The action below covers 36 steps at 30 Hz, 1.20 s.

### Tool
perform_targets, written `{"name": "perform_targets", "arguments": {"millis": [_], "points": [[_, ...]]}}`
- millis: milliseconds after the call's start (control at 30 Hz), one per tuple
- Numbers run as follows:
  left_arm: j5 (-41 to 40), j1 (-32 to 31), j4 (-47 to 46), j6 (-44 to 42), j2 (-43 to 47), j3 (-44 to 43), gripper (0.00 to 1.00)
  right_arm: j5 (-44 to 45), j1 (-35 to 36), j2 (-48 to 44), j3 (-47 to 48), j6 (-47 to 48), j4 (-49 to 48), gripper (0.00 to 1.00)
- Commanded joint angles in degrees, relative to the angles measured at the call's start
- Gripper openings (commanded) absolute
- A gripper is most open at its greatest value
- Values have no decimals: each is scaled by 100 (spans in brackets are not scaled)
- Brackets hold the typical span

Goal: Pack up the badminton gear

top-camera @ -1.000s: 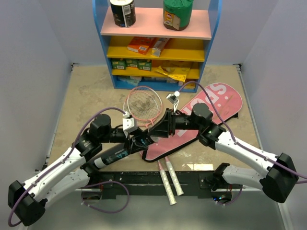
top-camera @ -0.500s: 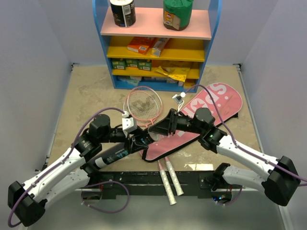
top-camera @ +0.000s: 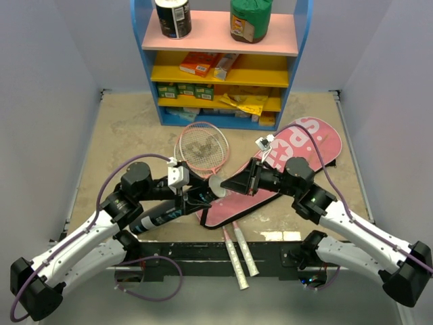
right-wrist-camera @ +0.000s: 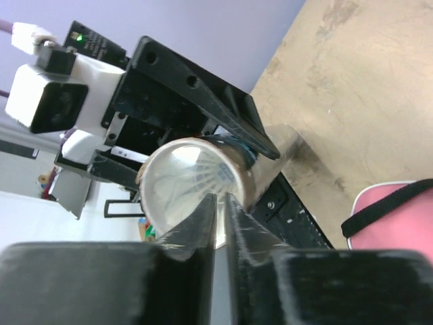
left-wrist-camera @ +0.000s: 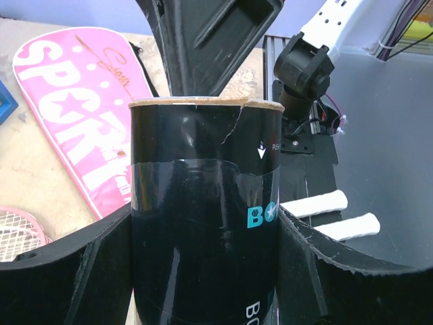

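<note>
Right claw (right-wrist-camera: 222, 203) narrower at tube (left-wrist-camera: 203, 203) mouth

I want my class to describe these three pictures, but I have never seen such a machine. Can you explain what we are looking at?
Two robot arms are bolted at the near edge of a table. One picture looks down from above; the other two come from cameras on each wrist. The left gripper clamps a black tube. The right gripper, jaws nearly together, sits at the tube's mouth; whether it pinches anything is unclear. On the table lie a pink bag, two rackets and, behind, a shelf unit.
</note>
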<state>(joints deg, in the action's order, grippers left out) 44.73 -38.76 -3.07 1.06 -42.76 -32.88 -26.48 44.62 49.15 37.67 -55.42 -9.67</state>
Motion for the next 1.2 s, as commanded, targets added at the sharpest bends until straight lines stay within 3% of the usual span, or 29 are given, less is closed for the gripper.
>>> {"name": "perform_targets", "arguments": {"millis": [0, 67, 333, 567, 700, 800, 967, 1067, 1167], "points": [[168, -35, -563, -36, 102, -139, 0, 73, -24, 200, 302, 154, 290, 4], [133, -35, -563, -36, 119, -139, 0, -67, -15, 349, 337, 180, 273, 0], [-165, -17, -546, -44, 58, -174, 0, -463, 143, 763, 733, 654, 554, 0], [-684, 88, -195, -413, -74, -324, 0, -262, 679, 974, 628, 936, 765, 0], [-1115, 220, -18, -493, -144, -412, 0, 81, 680, 773, 723, 1243, 1404, 0], [-1449, 386, 298, -598, -364, -657, 0, 869, 671, 518, 1187, 1515, 2297, 0], [-1730, 773, 702, -774, -610, -851, 0, 3813, 671, 289, 2400, 1841, 4138, 0], [-2134, 1116, 922, -949, -724, -939, 0, 4780, 671, 254, 2771, 1815, 4711, 0], [-2670, 1450, 1028, -994, -917, -1009, 0, 4855, 671, 183, 2816, 1815, 4782, 0]]}}
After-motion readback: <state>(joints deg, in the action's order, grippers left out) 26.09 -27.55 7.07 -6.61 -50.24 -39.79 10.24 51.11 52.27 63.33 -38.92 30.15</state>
